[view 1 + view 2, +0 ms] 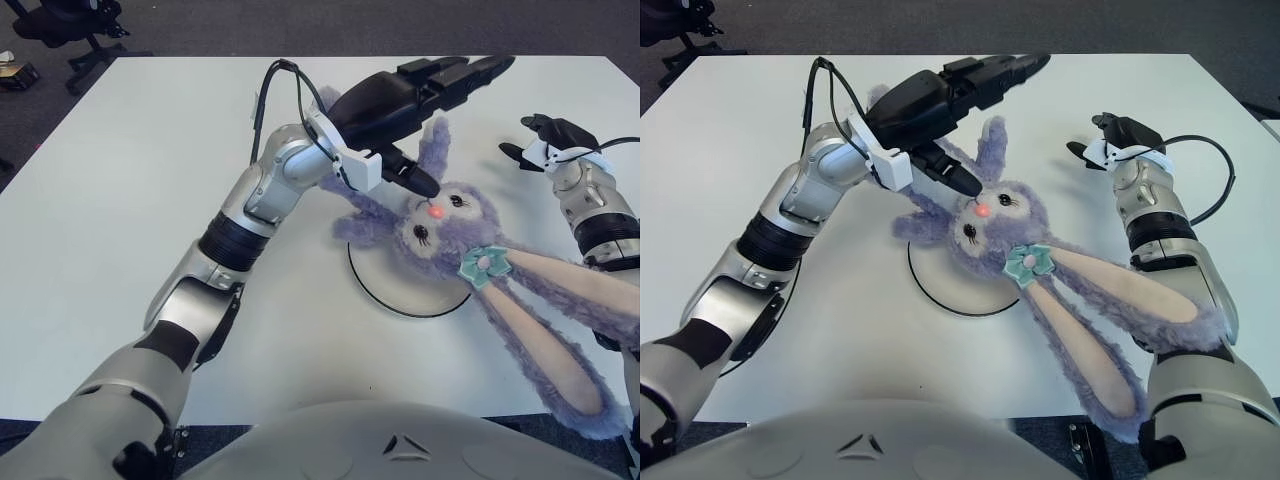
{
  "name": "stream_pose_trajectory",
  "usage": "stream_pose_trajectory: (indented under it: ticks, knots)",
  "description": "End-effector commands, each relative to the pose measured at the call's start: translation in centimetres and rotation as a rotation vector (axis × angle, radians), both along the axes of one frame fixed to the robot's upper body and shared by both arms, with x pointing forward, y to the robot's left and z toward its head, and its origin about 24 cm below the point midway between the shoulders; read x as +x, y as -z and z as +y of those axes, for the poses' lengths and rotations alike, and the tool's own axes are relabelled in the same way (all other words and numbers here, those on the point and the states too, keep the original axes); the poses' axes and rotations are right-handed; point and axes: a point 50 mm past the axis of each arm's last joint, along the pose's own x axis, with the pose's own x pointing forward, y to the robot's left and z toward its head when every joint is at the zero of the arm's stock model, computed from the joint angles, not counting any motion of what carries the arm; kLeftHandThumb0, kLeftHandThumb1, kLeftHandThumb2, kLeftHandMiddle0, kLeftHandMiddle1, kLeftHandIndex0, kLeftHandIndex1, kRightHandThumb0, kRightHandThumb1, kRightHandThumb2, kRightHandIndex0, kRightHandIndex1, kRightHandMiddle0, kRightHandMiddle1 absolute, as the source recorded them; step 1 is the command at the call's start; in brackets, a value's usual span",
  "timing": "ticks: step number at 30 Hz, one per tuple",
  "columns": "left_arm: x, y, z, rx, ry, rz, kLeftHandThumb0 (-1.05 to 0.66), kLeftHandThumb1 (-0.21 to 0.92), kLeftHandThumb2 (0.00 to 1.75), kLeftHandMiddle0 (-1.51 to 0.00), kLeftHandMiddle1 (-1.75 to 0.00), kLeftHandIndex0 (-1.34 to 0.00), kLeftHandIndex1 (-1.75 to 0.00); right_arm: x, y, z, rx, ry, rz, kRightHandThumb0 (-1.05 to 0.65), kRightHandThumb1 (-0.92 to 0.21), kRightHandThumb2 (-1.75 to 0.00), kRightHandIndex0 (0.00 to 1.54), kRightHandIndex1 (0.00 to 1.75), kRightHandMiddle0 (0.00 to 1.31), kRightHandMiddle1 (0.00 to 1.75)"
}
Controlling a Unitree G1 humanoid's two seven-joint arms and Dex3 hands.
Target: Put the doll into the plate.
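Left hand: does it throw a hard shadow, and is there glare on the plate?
Left eye view: left hand above the doll throws no hard shadow; lighting looks soft. Right eye view: plate shows no glare; right hand shows right of the doll.

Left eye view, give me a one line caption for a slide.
Left hand open above the purple bunny doll lying partly on the white plate, right hand idle beside it.
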Motion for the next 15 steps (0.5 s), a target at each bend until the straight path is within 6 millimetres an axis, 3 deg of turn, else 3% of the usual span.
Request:
stream_pose_trajectory:
  ticks: [1,13,15]
  knots:
    - [-0.1,-1.7,0.0,-0.011,0.032,-0.017,-0.53,0.92,0.32,-0.48,-0.01,-0.39,-0.08,-0.2,-0.3,-0.6,-0.012,-0.007,-0.009,-0.66,-0.92,-0.67,0.65,0.06,0.48,0.06]
    - [1.0,-3.1,-0.6,0.052,0.073,0.032,-0.73,0.92,0.53,-0.45,0.00,-0.38,-0.05,-0.3,-0.3,-0.8,-0.010,-0.009,-0.008,-0.66,-0.92,-0.68,0.66,0.06,0.47,0.06]
    - [1.1,-3.5,-0.5,0.056,0.055,0.036,-0.74,0.92,0.53,-0.45,0.00,-0.38,-0.04,0.3,-0.1,-0.2,0.016,0.027,0.061,-0.65,-0.92,-0.67,0.65,0.06,0.46,0.05]
